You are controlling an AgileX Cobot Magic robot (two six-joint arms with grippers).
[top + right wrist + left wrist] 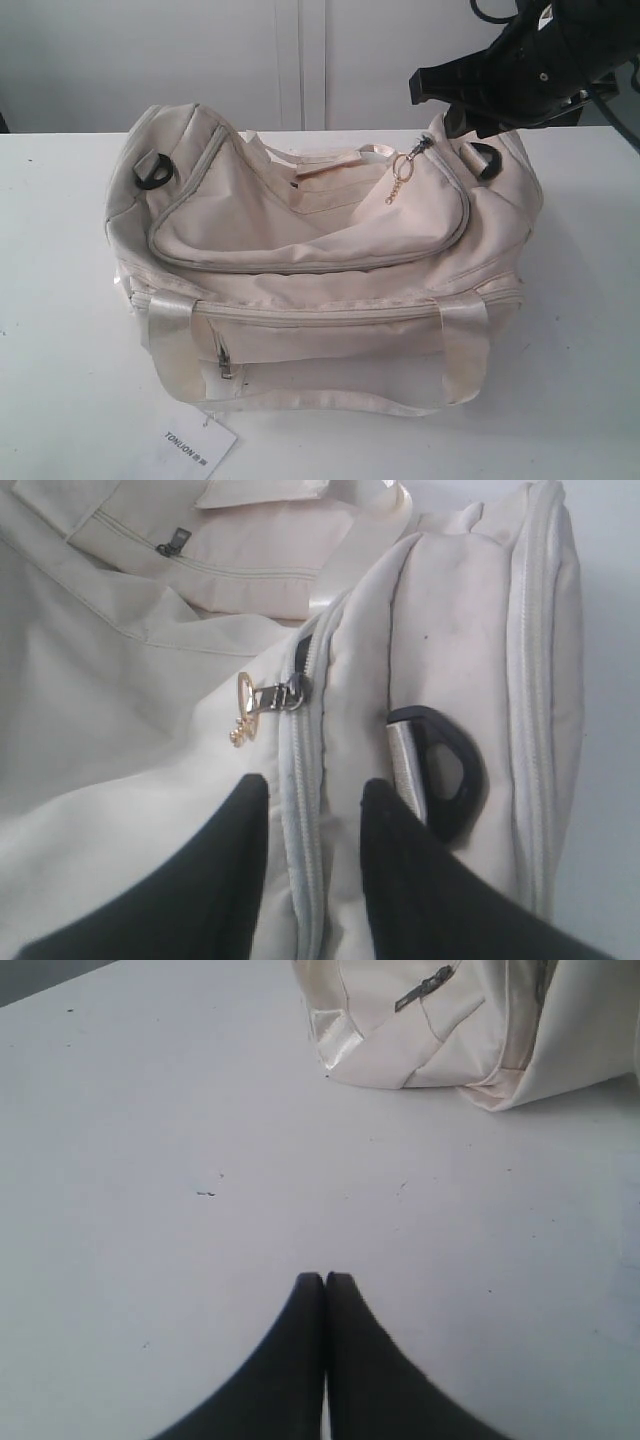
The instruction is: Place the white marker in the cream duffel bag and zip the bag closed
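Note:
The cream duffel bag (320,250) lies on the white table (60,300), and its curved top zipper runs shut round to the slider (290,693) at the right end. A gold chain pull (400,180) hangs from that slider. My right gripper (315,785) hovers over that end of the bag, open. Its two black fingers stand either side of the zipper track, just short of the gold chain pull (243,708). My left gripper (325,1278) is shut over bare table, with a corner of the bag (400,1020) ahead of it. The white marker is out of view.
A black D-ring (445,770) sits beside the right fingers, and another D-ring (155,170) is at the bag's left end. A white paper tag (200,445) lies at the table's front edge. Satin handle straps (465,350) drape down the front by the pocket zip (225,365).

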